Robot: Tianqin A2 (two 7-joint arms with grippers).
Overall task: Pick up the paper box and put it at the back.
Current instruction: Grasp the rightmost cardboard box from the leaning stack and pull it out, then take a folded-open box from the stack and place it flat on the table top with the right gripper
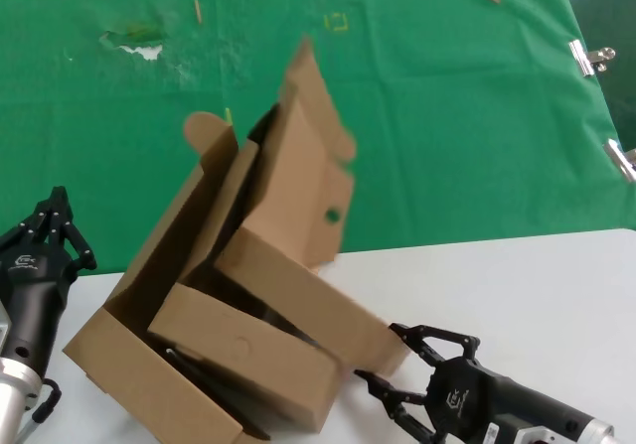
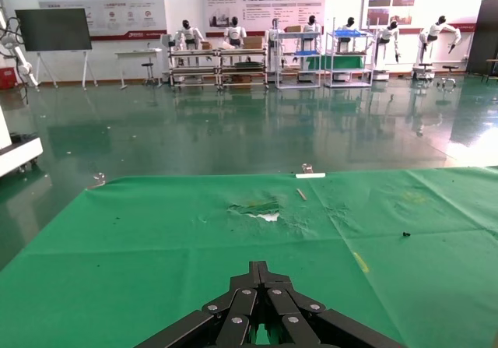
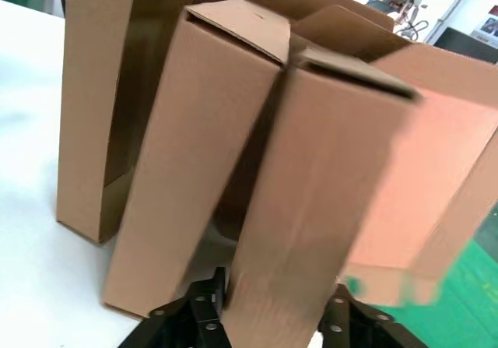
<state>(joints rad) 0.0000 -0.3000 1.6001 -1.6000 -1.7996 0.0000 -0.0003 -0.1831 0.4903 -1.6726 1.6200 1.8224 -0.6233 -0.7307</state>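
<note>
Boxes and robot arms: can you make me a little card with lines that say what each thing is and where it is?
paper box: shallow brown cardboard mailer box, lid up, small hole in a flap, nested with the other boxes
largest box: deep brown cardboard box, on the white tabletop
middle box: brown cardboard box, inside the largest
back: green cloth surface
left end effector: shut, off to the side
right end effector: open, at the paper box's near end

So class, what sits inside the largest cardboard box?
Inside the largest cardboard box, two smaller brown boxes nest: the circle-marked box and the paper box with its lid raised. Their contents and the big box's floor are hidden.
</note>
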